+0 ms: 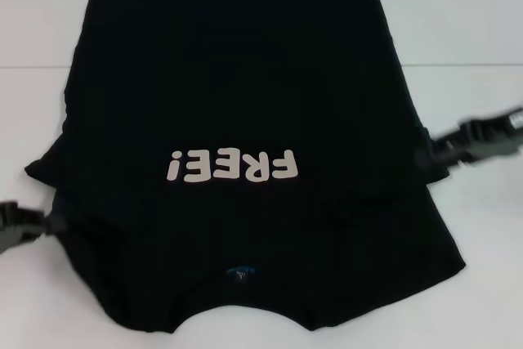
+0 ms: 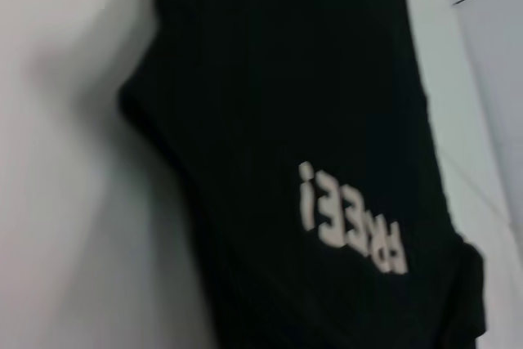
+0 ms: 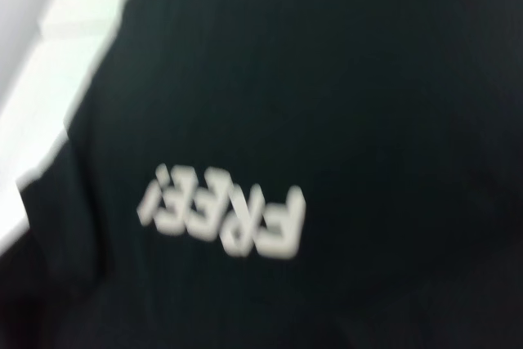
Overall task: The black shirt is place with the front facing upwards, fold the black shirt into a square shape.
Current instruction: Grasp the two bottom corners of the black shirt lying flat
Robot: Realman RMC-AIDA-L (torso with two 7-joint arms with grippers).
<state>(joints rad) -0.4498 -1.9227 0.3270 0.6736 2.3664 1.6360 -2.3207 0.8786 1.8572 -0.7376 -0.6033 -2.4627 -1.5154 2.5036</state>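
The black shirt [image 1: 245, 96] lies spread on the white table, front up, with its collar toward me. Its white "FREE!" lettering [image 1: 233, 167] reads upside down, and a small blue neck label [image 1: 239, 271] shows near the front edge. My left gripper [image 1: 51, 225] is at the shirt's left sleeve edge, raised above the table. My right gripper [image 1: 433, 155] is at the shirt's right sleeve edge. The shirt fills the left wrist view [image 2: 278, 79] and the right wrist view [image 3: 327, 79], and the lettering shows in both [image 2: 347, 222] [image 3: 225, 210].
The white table [image 1: 466, 30] shows on both sides of the shirt and behind it. A thin seam line [image 1: 458, 65] runs across the table at the back. Bare table also shows in the left wrist view [image 2: 65, 202].
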